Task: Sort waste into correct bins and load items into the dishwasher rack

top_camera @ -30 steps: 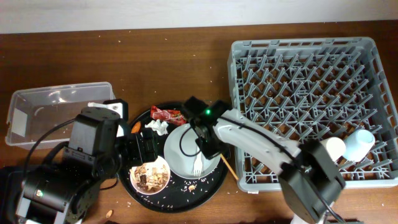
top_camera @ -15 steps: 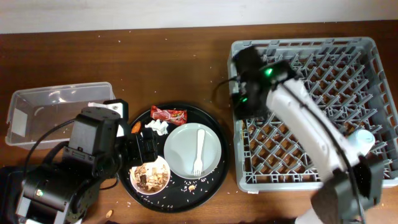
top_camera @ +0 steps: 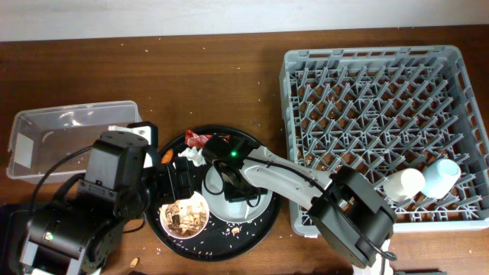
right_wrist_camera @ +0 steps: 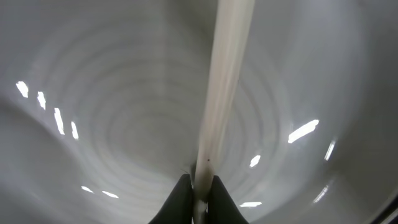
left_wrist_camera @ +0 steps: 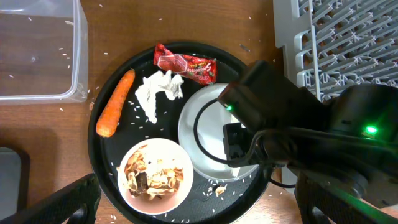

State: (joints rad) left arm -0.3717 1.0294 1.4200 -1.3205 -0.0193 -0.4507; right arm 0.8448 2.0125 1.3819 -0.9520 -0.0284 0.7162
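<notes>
A round black tray (top_camera: pixel 263 221) holds a white plate (top_camera: pixel 214 195), a small white bowl (top_camera: pixel 183 215) of brownish food scraps, an orange carrot (left_wrist_camera: pixel 115 102), a crumpled white tissue (left_wrist_camera: pixel 158 91) and a red snack wrapper (left_wrist_camera: pixel 185 63). My right gripper (right_wrist_camera: pixel 198 186) is down on the plate (right_wrist_camera: pixel 112 112), shut on a white fork's handle (right_wrist_camera: pixel 224 81). My left gripper (left_wrist_camera: pixel 196 205) is open and empty, above the tray's left side by the bowl (left_wrist_camera: pixel 155 176). The grey dishwasher rack (top_camera: pixel 382 122) holds a cream cup (top_camera: pixel 403 183) and a light-blue cup (top_camera: pixel 442 176).
A clear plastic tub (top_camera: pixel 69 130) stands left of the tray. A dark flat container edge (left_wrist_camera: pixel 9 180) shows at the left of the left wrist view. Rice-like crumbs lie scattered on the tray and table. My right arm (top_camera: pixel 306 179) stretches from the rack's front corner over the plate.
My right arm swung from the plate to the rack's left side, then back down onto the plate, where it now covers the fork. The left arm has not moved.
</notes>
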